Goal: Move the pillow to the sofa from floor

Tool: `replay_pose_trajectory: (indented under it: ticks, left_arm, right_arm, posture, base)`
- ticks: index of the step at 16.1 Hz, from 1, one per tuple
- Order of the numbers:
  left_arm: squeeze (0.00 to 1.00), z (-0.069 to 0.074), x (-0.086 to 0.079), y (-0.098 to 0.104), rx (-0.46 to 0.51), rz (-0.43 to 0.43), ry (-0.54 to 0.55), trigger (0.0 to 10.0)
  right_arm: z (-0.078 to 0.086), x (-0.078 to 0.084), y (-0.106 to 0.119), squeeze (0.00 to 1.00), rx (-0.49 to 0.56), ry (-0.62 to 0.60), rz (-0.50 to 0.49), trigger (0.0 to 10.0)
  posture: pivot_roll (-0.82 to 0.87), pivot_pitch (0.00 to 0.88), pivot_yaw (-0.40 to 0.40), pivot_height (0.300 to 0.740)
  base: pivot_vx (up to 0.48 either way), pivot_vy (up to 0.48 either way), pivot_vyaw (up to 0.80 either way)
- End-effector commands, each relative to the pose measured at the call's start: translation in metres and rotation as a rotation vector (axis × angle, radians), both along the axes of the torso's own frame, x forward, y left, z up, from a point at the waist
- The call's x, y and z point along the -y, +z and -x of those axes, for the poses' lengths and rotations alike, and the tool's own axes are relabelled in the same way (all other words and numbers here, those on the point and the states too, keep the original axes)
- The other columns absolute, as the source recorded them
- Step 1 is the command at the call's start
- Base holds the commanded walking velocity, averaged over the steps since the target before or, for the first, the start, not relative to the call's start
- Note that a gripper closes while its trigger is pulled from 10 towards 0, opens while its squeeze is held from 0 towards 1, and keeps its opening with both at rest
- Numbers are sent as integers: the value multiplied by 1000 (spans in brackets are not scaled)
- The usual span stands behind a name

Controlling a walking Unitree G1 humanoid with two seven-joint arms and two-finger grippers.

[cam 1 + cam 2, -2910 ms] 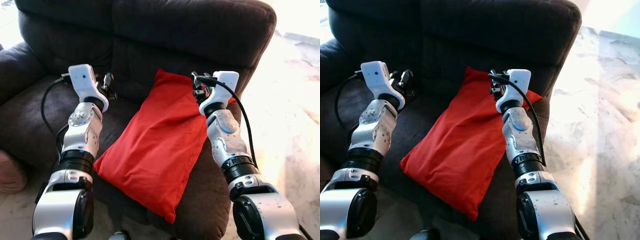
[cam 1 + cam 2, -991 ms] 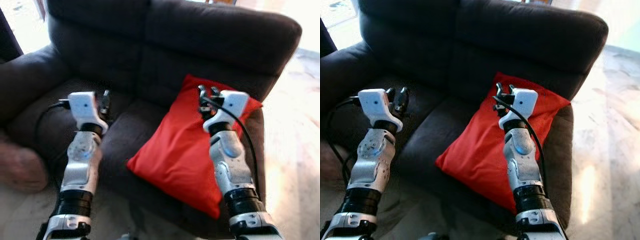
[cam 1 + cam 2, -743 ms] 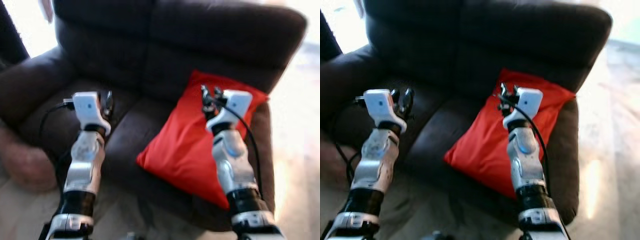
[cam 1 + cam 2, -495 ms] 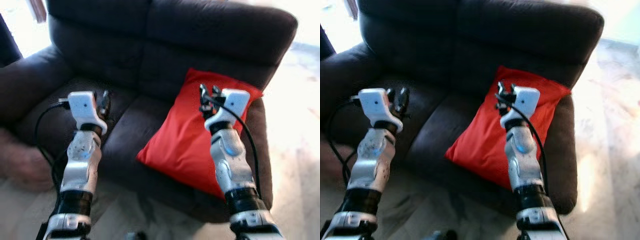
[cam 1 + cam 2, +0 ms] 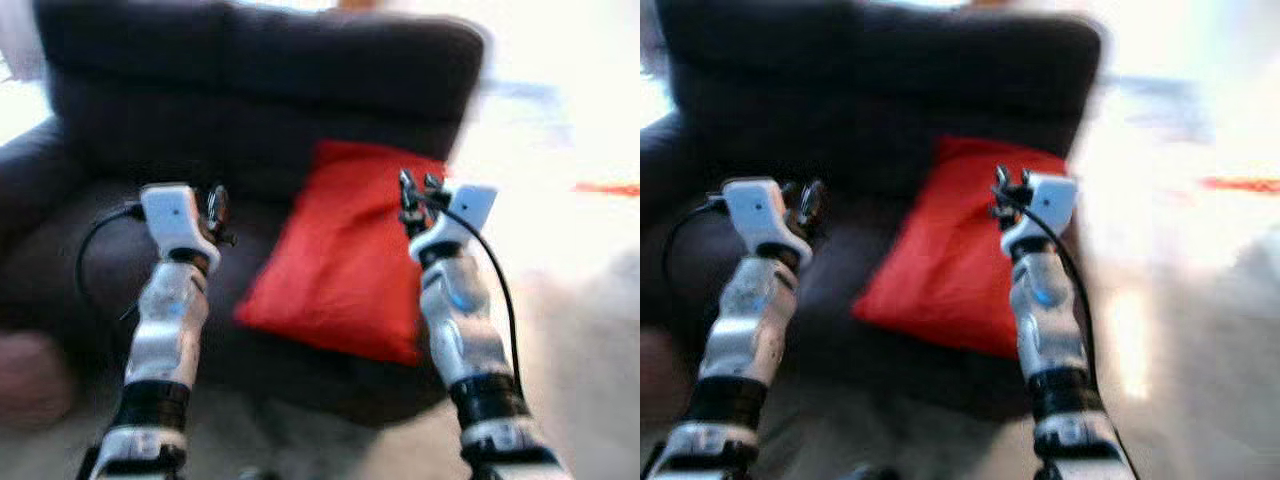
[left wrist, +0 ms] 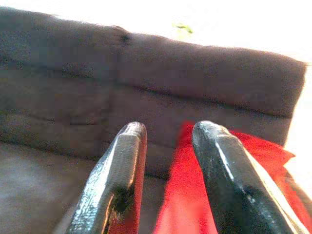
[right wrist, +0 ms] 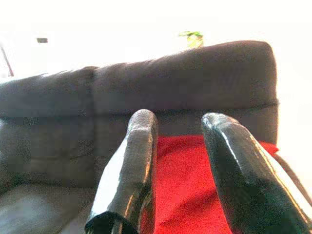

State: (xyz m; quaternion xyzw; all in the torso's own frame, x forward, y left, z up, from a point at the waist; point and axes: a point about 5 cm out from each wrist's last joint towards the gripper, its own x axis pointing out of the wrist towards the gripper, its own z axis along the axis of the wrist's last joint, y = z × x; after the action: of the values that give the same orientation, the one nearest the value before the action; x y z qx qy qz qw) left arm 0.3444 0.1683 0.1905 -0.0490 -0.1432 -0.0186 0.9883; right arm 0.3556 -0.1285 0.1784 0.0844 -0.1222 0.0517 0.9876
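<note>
While pillow [image 5: 335,255] lies on sofa [image 5: 250,70] (blurry), both grippers w/ fingers apart

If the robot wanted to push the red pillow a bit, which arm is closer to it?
The right one, probably. The right end effector hangs over the red pillow on the sofa, its fingers apart. The left end effector sits off to the pillow's side, over the dark seat.

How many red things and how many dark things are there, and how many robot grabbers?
Red: 2, the pillow, lying on the sofa seat, and something blurry on the floor to the right.
Dark brown: 1, the sofa.
Robot grabbers: 2, the left gripper and the right gripper, both open and holding nothing.
Total: 5.
</note>
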Motion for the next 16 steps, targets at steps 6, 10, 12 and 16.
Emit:
replay_pose_trajectory:
  ticks: [6,10,12,16]
  left_arm:
    - [0,1,-9,-3,-24,12,26,10000]
    - [0,1,-9,-3,-30,19,33,10000]
    - [0,1,-9,-5,-38,24,35,10000]
    - [0,2,-6,-6,-43,25,29,10000]
  right_arm:
    - [0,-4,0,0,-6,21,16,10000]
    - [1,-7,-4,0,-22,39,23,10000]
    - [1,-7,-7,0,-35,44,42,10000]
    - [2,-9,-10,0,-42,53,94,10000]
  posture:
    - [84,126,-42,740]
    - [82,127,-44,740]
    - [82,127,-44,740]
    - [81,131,-46,740]
  base:
    - [0,0,0]
    - [0,0,0]
    - [0,0,0]
    - [273,0,0]
